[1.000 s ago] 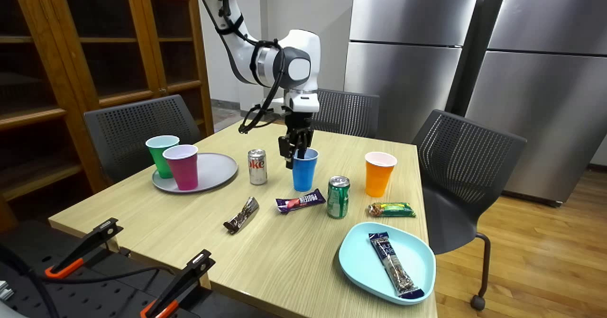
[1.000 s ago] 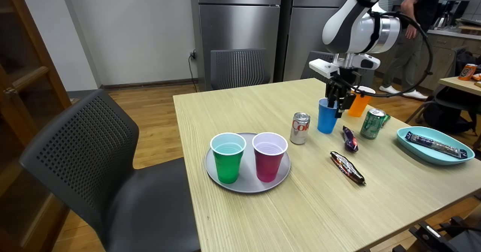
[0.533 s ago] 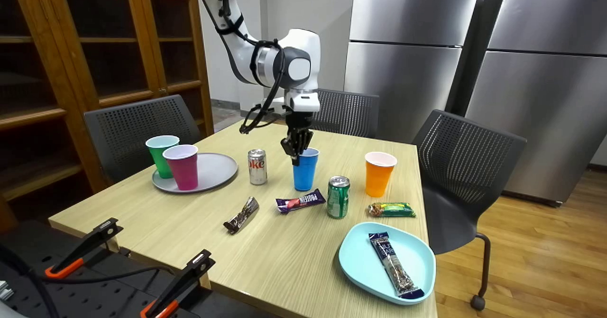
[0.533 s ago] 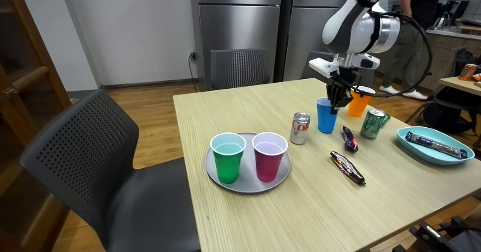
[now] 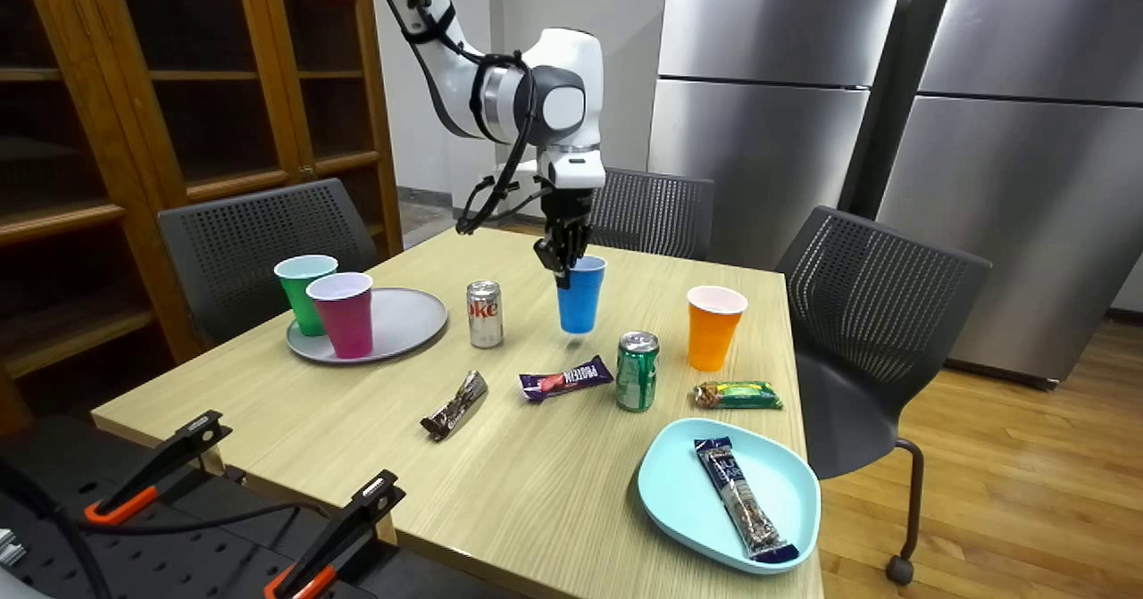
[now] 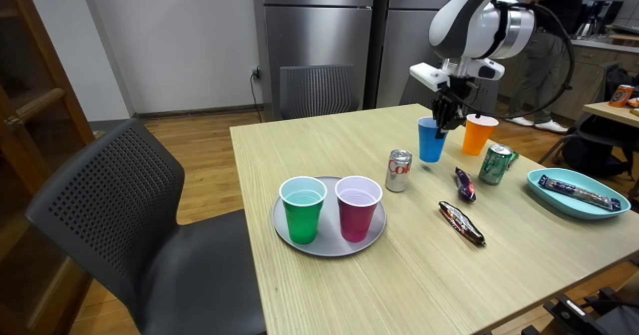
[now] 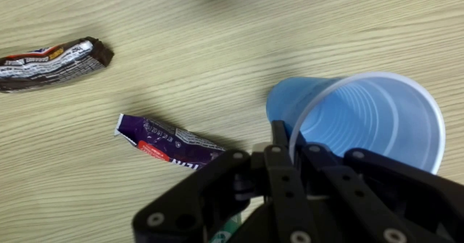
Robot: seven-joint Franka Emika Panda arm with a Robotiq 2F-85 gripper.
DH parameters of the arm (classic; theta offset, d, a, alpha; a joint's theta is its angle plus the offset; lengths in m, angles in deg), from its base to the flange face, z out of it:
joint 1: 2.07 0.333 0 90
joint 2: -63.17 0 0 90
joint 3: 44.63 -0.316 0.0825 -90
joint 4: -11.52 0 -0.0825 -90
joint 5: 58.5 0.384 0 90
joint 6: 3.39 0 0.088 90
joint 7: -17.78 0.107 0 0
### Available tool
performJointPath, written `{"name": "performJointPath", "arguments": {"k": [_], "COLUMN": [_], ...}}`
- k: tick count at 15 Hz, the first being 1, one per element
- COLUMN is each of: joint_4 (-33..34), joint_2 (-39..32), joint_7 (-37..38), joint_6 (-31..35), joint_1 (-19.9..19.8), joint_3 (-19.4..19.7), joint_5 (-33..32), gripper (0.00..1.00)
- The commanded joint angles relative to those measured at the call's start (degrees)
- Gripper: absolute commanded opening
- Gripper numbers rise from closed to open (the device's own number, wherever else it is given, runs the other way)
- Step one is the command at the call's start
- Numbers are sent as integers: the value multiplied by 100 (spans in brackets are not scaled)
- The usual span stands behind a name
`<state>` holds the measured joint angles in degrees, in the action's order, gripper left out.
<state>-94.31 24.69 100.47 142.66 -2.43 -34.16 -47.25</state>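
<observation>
Wrist view: the gripper [image 7: 293, 146] clasps the blue cup [image 7: 366, 116] by its rim, a one-sided hold that seems to call for slow, level handling. In an exterior view, the cup hangs just above the table [image 5: 527, 492], the purple bar [image 5: 566, 379] and green can [image 5: 637, 374] near. In an exterior view, the Coke can [image 6: 398, 171] and orange cup [image 6: 477, 137] flank it, possibly obstructing low sideways travel

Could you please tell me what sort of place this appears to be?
Probably an office break room or shared kitchen: tall metallic refrigerators stand beyond the table, dark chairs stand around it, and a kitchen counter shows in the background.
</observation>
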Motion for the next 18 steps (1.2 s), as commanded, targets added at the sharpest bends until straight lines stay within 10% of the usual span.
{"name": "performJointPath", "arguments": {"k": [1, 18], "joint_4": [-293, -873], "joint_2": [639, 1461], "joint_7": [-76, -409], "joint_6": [124, 268], "joint_1": [170, 963], "joint_3": [12, -954], "joint_5": [-140, -48], "gripper": [1, 1]}}
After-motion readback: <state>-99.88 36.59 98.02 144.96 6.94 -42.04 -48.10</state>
